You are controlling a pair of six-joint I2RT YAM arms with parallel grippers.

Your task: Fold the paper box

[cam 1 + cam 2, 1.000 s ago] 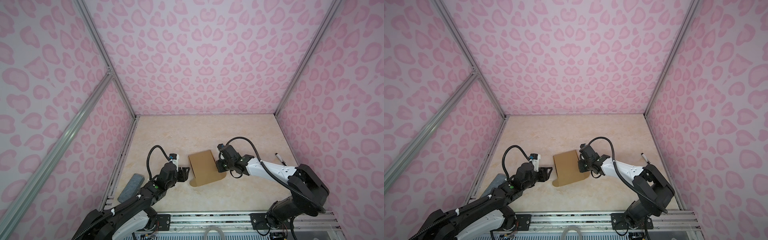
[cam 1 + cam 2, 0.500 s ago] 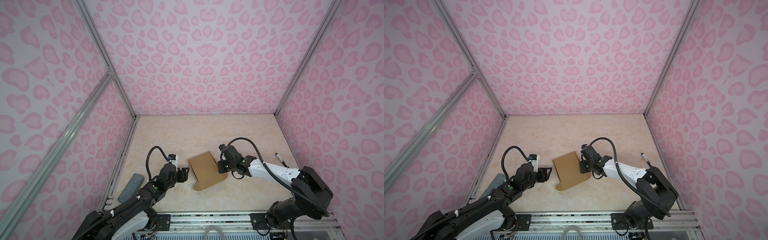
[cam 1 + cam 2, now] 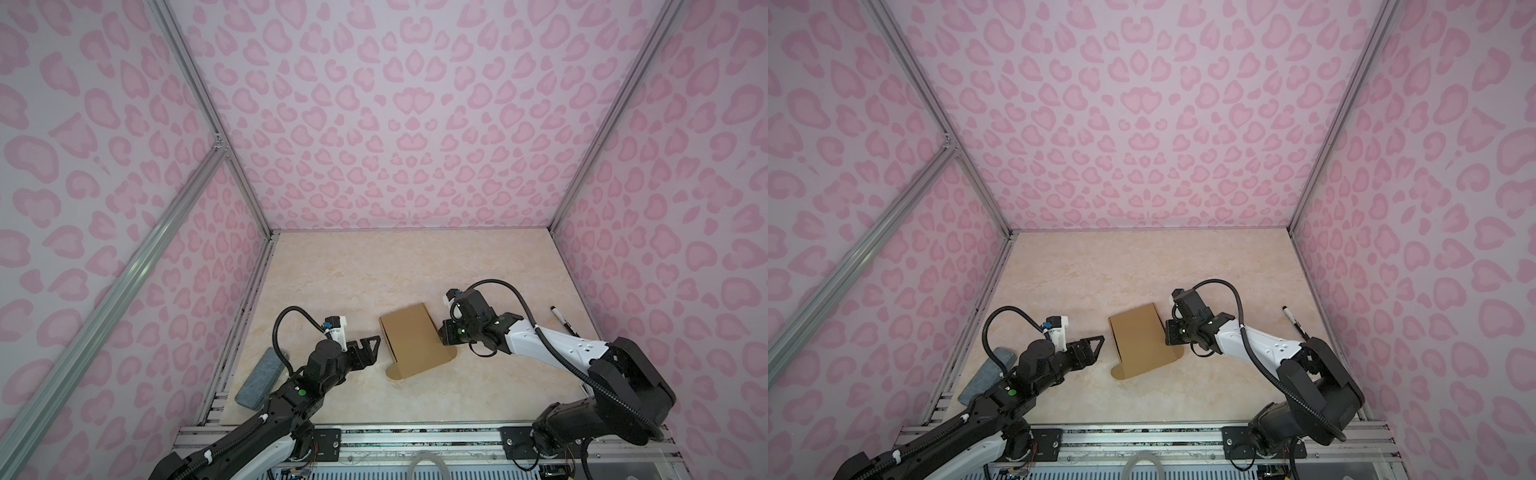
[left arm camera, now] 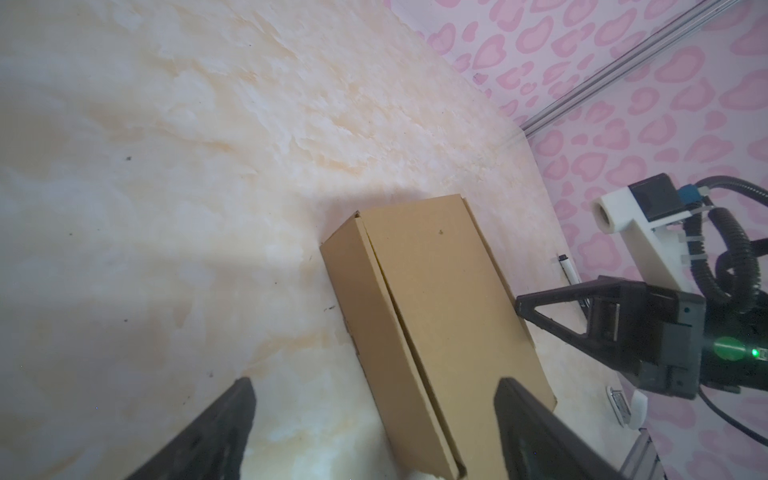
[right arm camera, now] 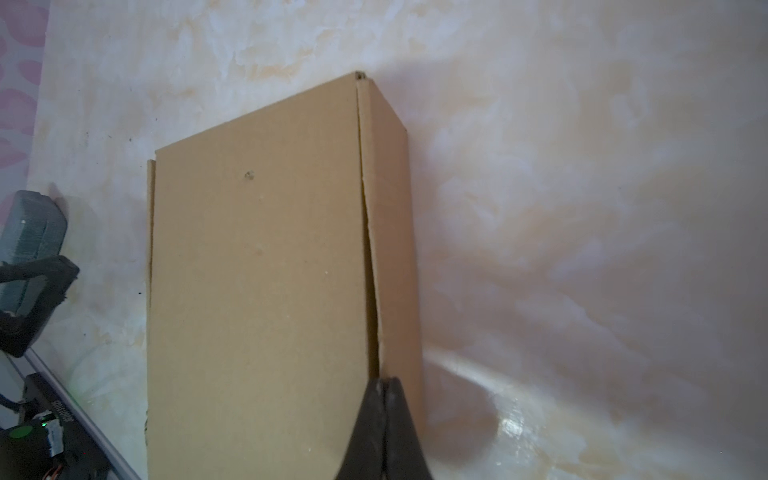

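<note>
The paper box is a brown carton lying flat on the marble table, its lid down and rounded flaps sticking out at its near end. My left gripper is open just left of the box without touching it. In the left wrist view its fingers straddle the box's near end around the left gripper. My right gripper is shut, its tip against the box's right edge. In the right wrist view the right gripper sits at the seam between lid and side wall of the box.
A grey felt block lies by the left wall. A black marker pen lies near the right wall. Pink patterned walls close in three sides, and a metal rail runs along the front.
My left gripper's jaws have spread wider. The box has slid slightly toward the front. The right gripper has closed fully and stays at the box's right edge.
</note>
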